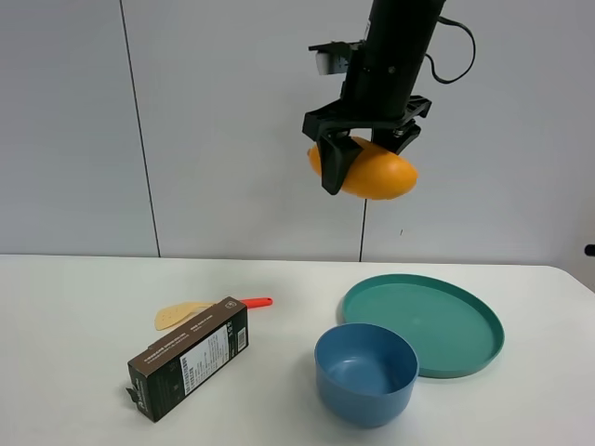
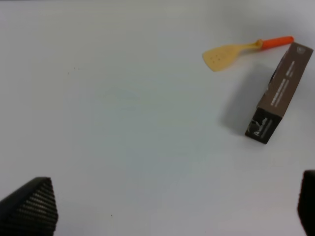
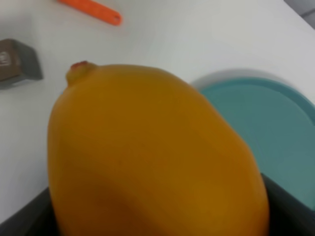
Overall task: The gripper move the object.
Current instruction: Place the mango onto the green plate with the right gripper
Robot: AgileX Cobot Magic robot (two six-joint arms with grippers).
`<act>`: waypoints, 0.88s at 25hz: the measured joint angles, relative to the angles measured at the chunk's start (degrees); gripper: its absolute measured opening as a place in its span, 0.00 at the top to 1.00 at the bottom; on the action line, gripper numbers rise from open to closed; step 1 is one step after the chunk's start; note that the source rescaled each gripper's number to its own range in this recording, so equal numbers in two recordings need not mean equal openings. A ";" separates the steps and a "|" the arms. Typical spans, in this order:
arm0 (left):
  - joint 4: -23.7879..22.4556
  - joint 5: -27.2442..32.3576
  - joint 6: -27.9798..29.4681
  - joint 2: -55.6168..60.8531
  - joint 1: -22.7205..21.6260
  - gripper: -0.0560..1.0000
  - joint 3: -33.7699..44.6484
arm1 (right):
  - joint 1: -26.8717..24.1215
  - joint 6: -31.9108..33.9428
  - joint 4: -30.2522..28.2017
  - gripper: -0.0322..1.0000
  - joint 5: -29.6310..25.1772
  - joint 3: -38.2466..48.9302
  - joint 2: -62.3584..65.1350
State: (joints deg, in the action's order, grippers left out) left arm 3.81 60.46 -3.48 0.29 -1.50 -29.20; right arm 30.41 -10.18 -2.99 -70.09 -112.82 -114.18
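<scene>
In the exterior high view my right gripper (image 1: pixel 367 160), a black claw on a thick black arm, is shut on the yellow-orange mango (image 1: pixel 376 174) and holds it high in the air, above the teal plate and blue bowl. The mango (image 3: pixel 157 157) fills the right wrist view, and dark finger parts show at the lower corners. My left gripper (image 2: pixel 167 209) shows only in the left wrist view. Its two black fingertips (image 2: pixel 29 206) stand far apart with nothing between them, above bare white table.
On the white table stand a blue bowl (image 1: pixel 321 358) at front centre and a teal plate (image 1: pixel 465 325) just behind and to its right. A dark carton (image 1: pixel 189 358) lies at the left. A tan spatula with an orange handle (image 1: pixel 186 314) lies behind it.
</scene>
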 joint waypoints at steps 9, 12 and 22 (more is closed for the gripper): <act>0.00 0.00 0.00 0.00 0.00 0.00 0.00 | -6.78 0.71 0.00 0.97 0.00 0.00 0.00; 0.00 0.00 0.00 0.00 0.00 0.00 0.00 | -9.09 1.82 0.14 0.97 0.00 0.00 0.00; 0.00 0.00 0.00 0.00 0.00 0.00 0.00 | -15.01 2.54 0.27 0.97 0.18 11.02 0.74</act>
State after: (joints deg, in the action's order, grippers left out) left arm 3.81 60.46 -3.48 0.29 -1.50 -29.20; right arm 15.40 -7.64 -2.72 -69.91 -101.80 -113.44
